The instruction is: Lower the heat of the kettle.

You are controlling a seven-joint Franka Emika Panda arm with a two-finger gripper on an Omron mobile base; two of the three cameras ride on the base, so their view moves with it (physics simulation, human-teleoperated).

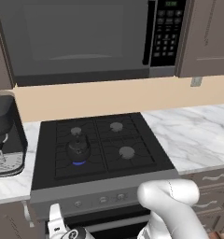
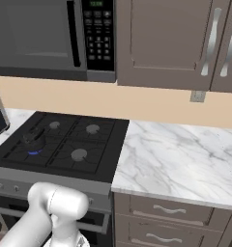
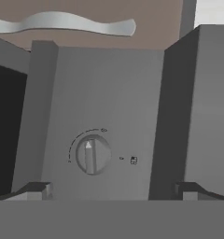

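A: Kitchen. White marble counter (image 2: 176, 154) right of a black four-burner stove (image 1: 132, 130), beige backsplash, dark microwave (image 1: 81, 37) above, brown cabinets (image 2: 161, 38) with silver handles. Black coffee machine (image 1: 4, 135) at far left.

B: Writing?

A: Microwave keypad and display are too small to read. On the stove's front panel, in the hand view, a round knob (image 3: 92, 154) has a dashed arc and small marks beside it; illegible.

B: Kettle?

A: Kettle (image 1: 79, 148) sits on the near left burner, upright, lid knob up. Blue flame showing under it in both base views. Squat and round, no clear long axis; which way the spout faces, I cannot tell.

B: Knob pointer?

A: White pointer aims toward the top of the hand view, which is tilted with the hand.

B: Pincer?

A: Pincer (image 3: 114, 191) spread wide, fingertips either side of the knob and short of it, gripping nothing. It sits low before the stove front at the left.
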